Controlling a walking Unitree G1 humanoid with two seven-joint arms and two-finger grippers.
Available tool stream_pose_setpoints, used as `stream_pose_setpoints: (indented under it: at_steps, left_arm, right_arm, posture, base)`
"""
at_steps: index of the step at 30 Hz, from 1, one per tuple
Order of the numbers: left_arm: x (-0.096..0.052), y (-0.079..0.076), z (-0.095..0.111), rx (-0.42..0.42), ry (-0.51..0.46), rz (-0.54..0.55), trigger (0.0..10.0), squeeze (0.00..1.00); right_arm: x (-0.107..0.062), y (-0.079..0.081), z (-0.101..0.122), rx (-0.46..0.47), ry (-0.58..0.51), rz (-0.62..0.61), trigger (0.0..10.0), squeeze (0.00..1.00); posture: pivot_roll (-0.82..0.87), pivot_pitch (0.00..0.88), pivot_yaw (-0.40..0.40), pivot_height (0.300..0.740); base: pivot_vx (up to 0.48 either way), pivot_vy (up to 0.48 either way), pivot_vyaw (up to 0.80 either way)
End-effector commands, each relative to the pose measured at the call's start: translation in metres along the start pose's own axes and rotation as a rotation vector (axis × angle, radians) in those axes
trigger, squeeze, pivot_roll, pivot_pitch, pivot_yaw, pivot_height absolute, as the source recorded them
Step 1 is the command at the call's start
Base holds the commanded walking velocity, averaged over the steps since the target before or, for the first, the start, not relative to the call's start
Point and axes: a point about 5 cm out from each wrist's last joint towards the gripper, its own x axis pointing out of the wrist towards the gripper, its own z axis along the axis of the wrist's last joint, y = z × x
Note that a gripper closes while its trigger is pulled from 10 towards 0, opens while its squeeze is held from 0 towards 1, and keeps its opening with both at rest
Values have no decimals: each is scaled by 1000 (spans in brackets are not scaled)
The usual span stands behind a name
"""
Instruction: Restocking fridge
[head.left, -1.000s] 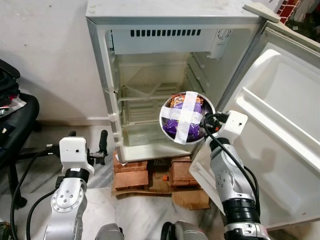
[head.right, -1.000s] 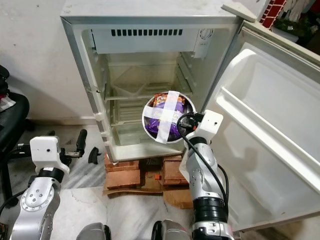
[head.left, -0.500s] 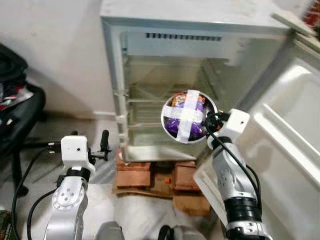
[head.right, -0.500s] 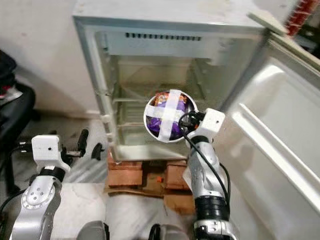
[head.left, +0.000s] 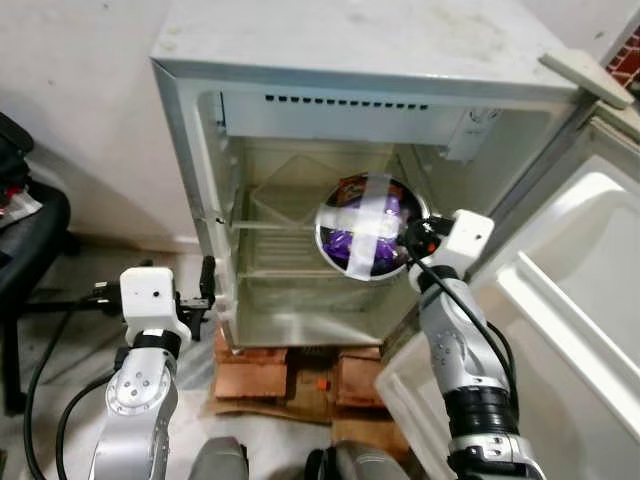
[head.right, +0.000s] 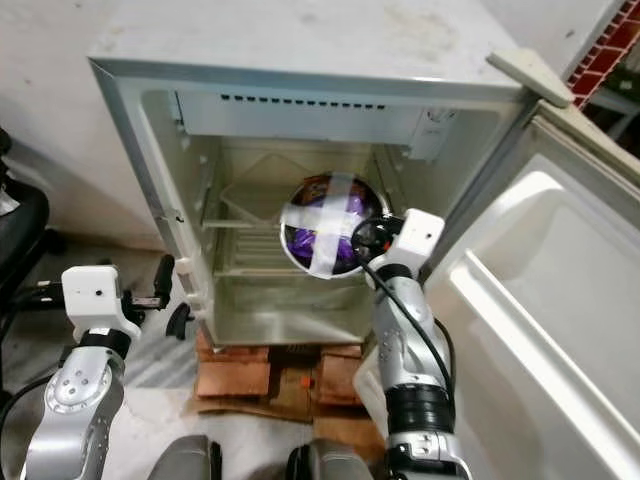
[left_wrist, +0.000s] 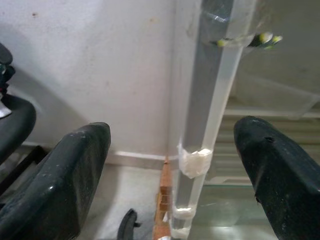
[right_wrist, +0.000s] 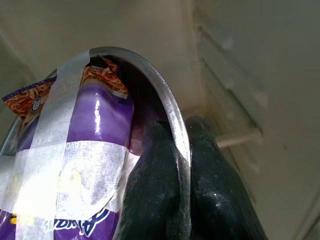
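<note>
**Trainee:** What am I holding, and where is it?

**Operator:** I have the right gripper (right_wrist: 180, 165) pinching the rim of a steel bowl (head.left: 372, 238), one black finger inside the wall, one outside. The bowl is tipped up on edge, its mouth facing my head camera, and it hangs in the open mouth of the fridge (head.left: 330, 150), level with the glass shelf (head.left: 262, 222). It rests on nothing.

**Trainee:** How do you expect it to behave?

**Operator:** The bowl itself I judge stiff and thin-walled, so the rim gives the fingers a hard edge but a slick one. Smooth metal between two narrow pads can pivot, and the load sits well off the pinch point. The purple snack packet (right_wrist: 95, 125) inside looks soft and light; it is the white tape (head.left: 365, 228) crossed over the mouth that keeps it in while the bowl is tilted.

**Trainee:** So where would you take hold?

**Operator:** Where I already am, on bare rim clear of the tape. Gripping over tape would likely be spongier and could peel it. I would set the bowl flat on a shelf before letting go.

**Trainee:** And the other arm?

**Operator:** The left gripper (left_wrist: 175, 165) has its fingers spread wide with nothing between them, just outside the fridge's left wall.
</note>
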Motion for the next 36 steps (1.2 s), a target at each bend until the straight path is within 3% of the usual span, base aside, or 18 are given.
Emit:
stream_pose_setpoints:
  at_steps: [1,9,12,18,28,36]
  left_arm:
    - [-2,0,-3,3,21,6,10000,0]
    - [-11,3,-10,15,90,14,10000,0]
    - [-20,12,-14,-36,147,60,10000,0]
    - [-39,15,-10,-17,166,49,10000,0]
    - [-63,14,-5,-64,227,78,10000,0]
    - [-72,14,-4,-64,257,84,10000,0]
  right_arm:
    - [0,-5,6,-1,-27,-22,10000,0]
    - [7,-6,6,-1,-30,-67,10000,0]
    - [17,-5,2,30,-8,-109,10000,0]
    - [32,7,1,49,6,-104,10000,0]
    - [59,25,24,140,-40,-123,10000,0]
    - [67,19,40,171,-86,-153,10000,0]
  posture:
    - [58,116,-97,740]
    - [93,138,-98,740]
    - [137,171,-100,740]
    - [187,234,-107,740]
    - [244,296,-125,740]
    - [242,319,-131,740]
  base:
    - [0,0,0]
    - [0,0,0]
    - [0,0,0]
    - [0,0,0]
    - [0,0,0]
    - [0,0,0]
